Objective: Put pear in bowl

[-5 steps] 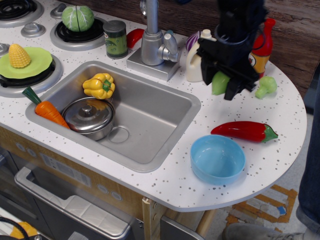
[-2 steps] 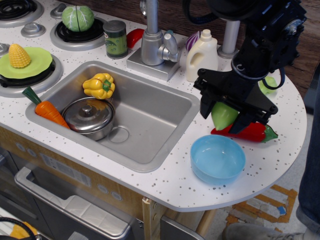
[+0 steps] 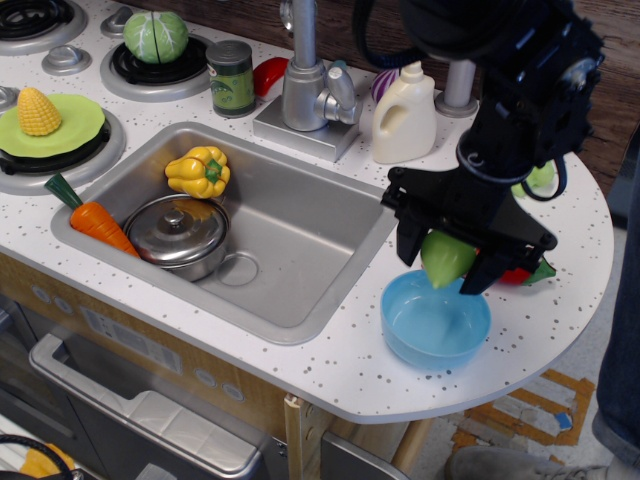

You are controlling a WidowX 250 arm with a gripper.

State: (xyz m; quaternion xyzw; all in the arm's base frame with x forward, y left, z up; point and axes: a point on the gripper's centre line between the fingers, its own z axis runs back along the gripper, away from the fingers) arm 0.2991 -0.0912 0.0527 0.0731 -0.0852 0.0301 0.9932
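Pincer [image 3: 445,268] clamped on pear [image 3: 446,257] above bowl [image 3: 434,322], pear top hidden, red pepper [image 3: 527,274] mostly covered

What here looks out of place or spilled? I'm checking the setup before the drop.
Nothing is spilled or damaged. The only oddities: a carrot lies tilted across the sink rim, and a yellow pepper sits in the sink beside the lidded pot. The gripper holds the pear over the bowl.
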